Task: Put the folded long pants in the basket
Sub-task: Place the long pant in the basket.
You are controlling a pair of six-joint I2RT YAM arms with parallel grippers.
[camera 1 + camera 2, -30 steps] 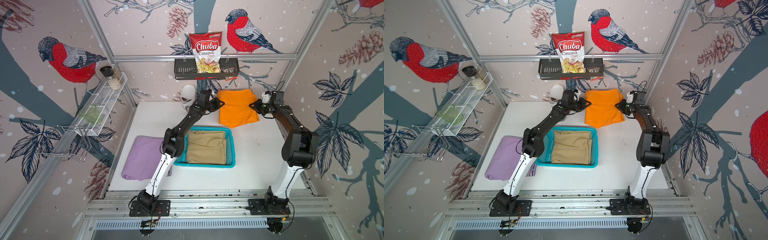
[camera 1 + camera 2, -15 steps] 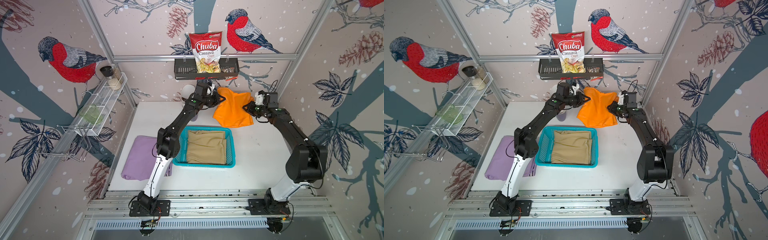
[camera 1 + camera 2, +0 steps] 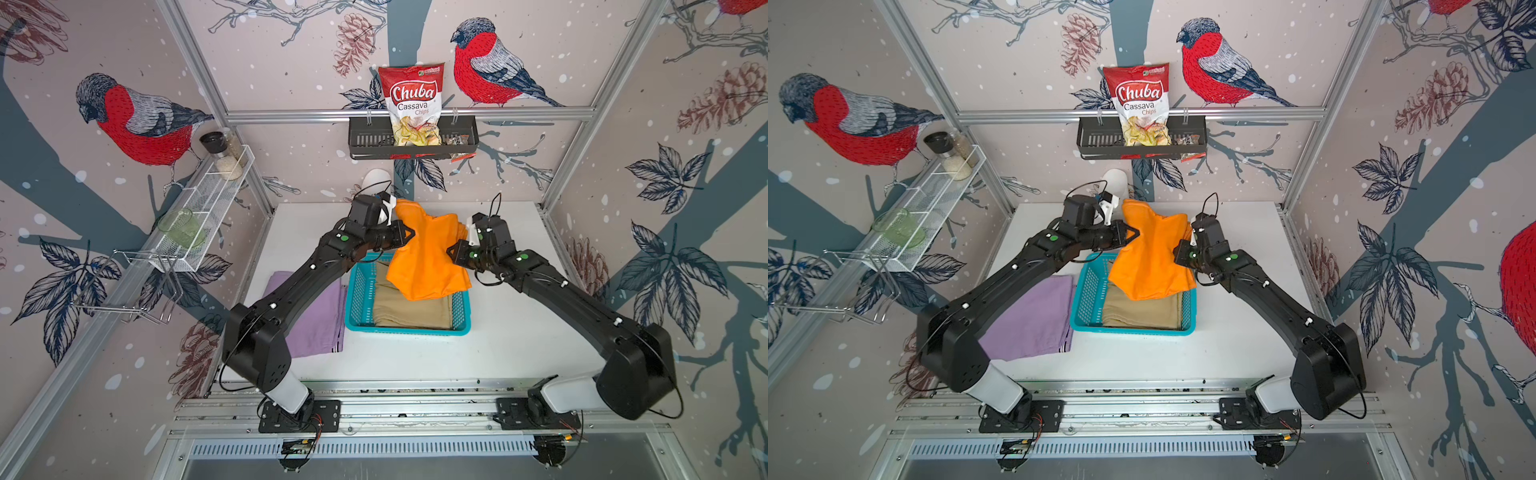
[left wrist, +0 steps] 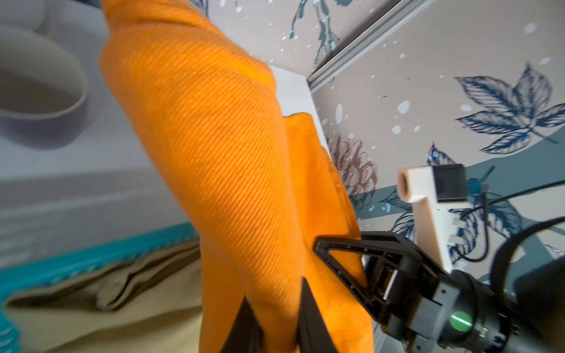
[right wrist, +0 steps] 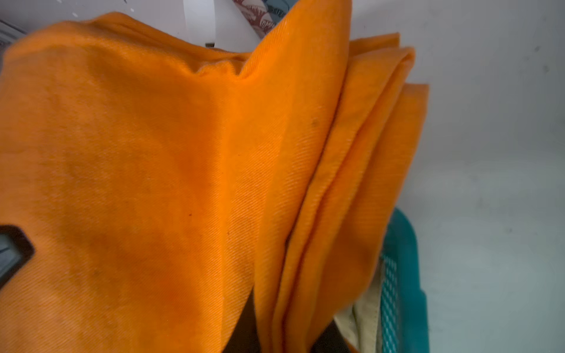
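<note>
Between my two sets of fingers hangs one pair of orange pants (image 3: 424, 257). My left fingers (image 4: 309, 318) are clamped on its left edge and my right fingers (image 3: 457, 253) are pinched on its right edge. The cloth sags between them, clear of the desk (image 3: 519, 332). Its lower edge droops over the far half of the one turquoise basket (image 3: 359, 299); whether it touches what lies inside I cannot tell. Inside that basket one pair of tan pants (image 3: 411, 316) lies flat. Just beside the basket, on my left, one pair of lilac pants (image 3: 316, 320) rests folded on the desk, partly hidden by my left arm. So three pairs show: one held, one in the basket, one outside it. On the back wall one red chip bag (image 3: 411, 104) stands in one black rack (image 3: 365, 141).
</note>
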